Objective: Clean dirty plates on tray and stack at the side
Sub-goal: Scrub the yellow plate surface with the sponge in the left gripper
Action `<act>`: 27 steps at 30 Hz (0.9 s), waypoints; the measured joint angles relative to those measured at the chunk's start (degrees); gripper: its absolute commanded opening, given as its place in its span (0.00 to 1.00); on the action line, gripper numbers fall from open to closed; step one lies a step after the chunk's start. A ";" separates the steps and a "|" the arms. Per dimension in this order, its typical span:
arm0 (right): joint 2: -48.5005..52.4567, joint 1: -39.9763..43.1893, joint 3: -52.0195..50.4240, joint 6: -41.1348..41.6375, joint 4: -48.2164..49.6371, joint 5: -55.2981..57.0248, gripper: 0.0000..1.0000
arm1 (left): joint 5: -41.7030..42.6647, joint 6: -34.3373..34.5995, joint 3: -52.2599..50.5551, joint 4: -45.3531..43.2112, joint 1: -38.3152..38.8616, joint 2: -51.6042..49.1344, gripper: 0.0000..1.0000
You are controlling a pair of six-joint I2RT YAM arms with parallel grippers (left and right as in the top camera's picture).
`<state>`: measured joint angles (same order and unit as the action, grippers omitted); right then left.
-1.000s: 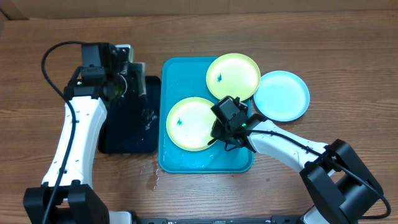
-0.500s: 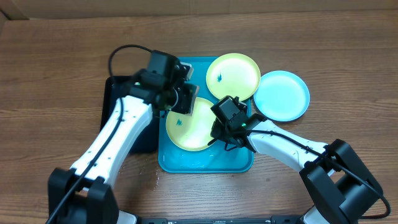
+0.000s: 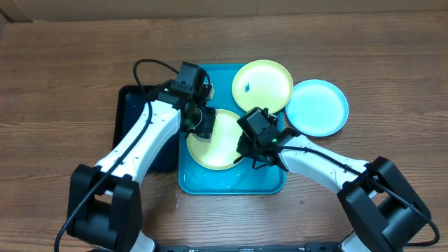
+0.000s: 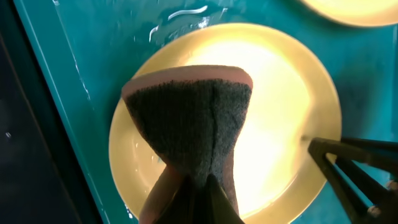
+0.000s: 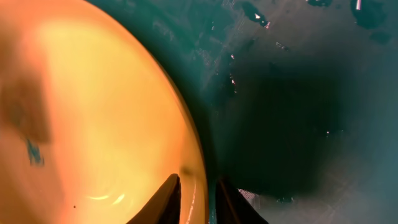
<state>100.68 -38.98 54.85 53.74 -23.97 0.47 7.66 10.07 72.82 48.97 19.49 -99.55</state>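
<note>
Over the turquoise tray (image 3: pixel 269 183), left of centre, the left arm's fingers (image 3: pixel 201 124) are clamped on a sponge (image 4: pixel 189 130) above a yellow-green plate (image 4: pixel 280 87). The right arm's fingers (image 5: pixel 166 198) straddle its right rim; how tightly, I cannot tell. Scrubbing seems the step in hand, and next the sponge must wipe across the blue smudge (image 5: pixel 32 152).

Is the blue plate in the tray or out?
Out: the blue plate lies on the wooden table, beside the tray's right edge.
</note>
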 measured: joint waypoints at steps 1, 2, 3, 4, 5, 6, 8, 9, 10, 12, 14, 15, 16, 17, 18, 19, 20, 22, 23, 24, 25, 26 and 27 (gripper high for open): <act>0.00 -0.02 0.00 0.09 0.02 0.00 0.08 | -0.02 0.11 0.00 0.26 0.00 -0.33 0.04; 0.00 -0.02 0.00 -0.07 0.00 0.00 0.07 | 0.00 0.13 0.00 0.50 0.00 -0.63 0.04; 0.00 0.00 0.00 -0.02 -0.02 0.02 0.07 | -0.02 0.15 0.00 0.63 0.00 -0.92 0.04; 0.00 0.00 0.00 -0.11 -0.02 -0.02 0.07 | -0.02 0.17 0.00 0.72 0.00 -1.22 0.04; 0.00 0.00 0.00 -0.24 -0.02 0.02 0.07 | -0.02 0.20 0.00 0.74 0.00 -1.49 0.04; 0.00 0.00 0.00 -0.20 -0.02 0.00 0.07 | -0.02 0.31 0.00 0.76 0.00 -1.70 0.04; 0.00 0.00 0.00 -0.20 -0.04 0.02 0.07 | -0.02 0.31 0.00 0.76 0.00 -1.97 0.04; 0.00 0.00 0.00 -0.20 0.00 0.04 0.08 | -0.02 0.31 0.00 0.79 0.00 -2.01 0.04; 0.00 0.00 0.00 -0.17 -0.04 0.02 0.08 | -0.02 0.31 0.00 0.79 0.00 -2.12 0.04; 0.00 0.00 0.00 -0.20 0.00 0.00 0.11 | -0.02 0.31 0.00 0.76 0.00 -2.40 0.04; 0.00 0.00 0.00 -0.15 -0.02 0.00 0.12 | -0.02 0.26 0.00 0.79 0.00 -2.95 0.04; 0.00 0.00 0.00 -0.22 0.00 -0.02 0.12 | -0.02 0.24 0.00 0.79 0.00 -3.19 0.04; 0.00 -0.02 0.00 -0.20 -0.04 0.00 0.12 | -0.26 0.13 0.00 0.74 0.00 -3.48 0.04; 0.00 0.00 0.00 -0.20 -0.02 0.00 0.12 | -0.59 0.09 0.00 0.61 0.00 -3.78 0.04; 0.00 0.00 0.00 -0.20 -0.02 0.00 0.12 | -0.76 0.09 -0.02 0.52 0.00 -3.89 0.04; 0.00 0.00 0.00 -0.20 -0.02 0.00 0.11 | -1.03 0.07 -0.02 0.28 0.00 -4.07 0.04; 0.00 0.00 0.00 -0.24 -0.04 -0.02 0.11 | -1.33 0.09 -0.02 -0.13 0.00 -4.31 0.04; 0.00 0.00 0.00 -0.20 -0.02 0.02 0.11 | -1.88 0.07 -0.02 -0.74 0.00 -4.85 0.04; 0.00 0.00 0.00 -0.20 -0.02 0.00 0.11 | -2.03 0.07 -0.02 -0.79 0.00 -5.27 0.04; 0.00 0.00 0.00 -0.17 -0.02 0.00 0.11 | -2.21 0.07 -0.02 -0.76 0.00 -5.70 0.04; 0.00 0.00 0.00 -0.20 -0.07 0.00 0.11 | -2.38 0.07 -0.02 -0.79 0.00 -6.16 0.04; 0.00 0.00 0.00 -0.22 -0.04 0.02 0.11 | -2.51 0.07 -0.02 -0.79 0.00 -6.64 0.04; 0.00 0.00 0.00 -0.20 -0.04 0.00 0.11 | -2.69 0.07 -0.02 -0.79 0.00 -7.15 0.04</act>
<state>100.68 -38.98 54.85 53.54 -24.01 0.47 4.97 10.13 72.79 48.18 19.49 -106.69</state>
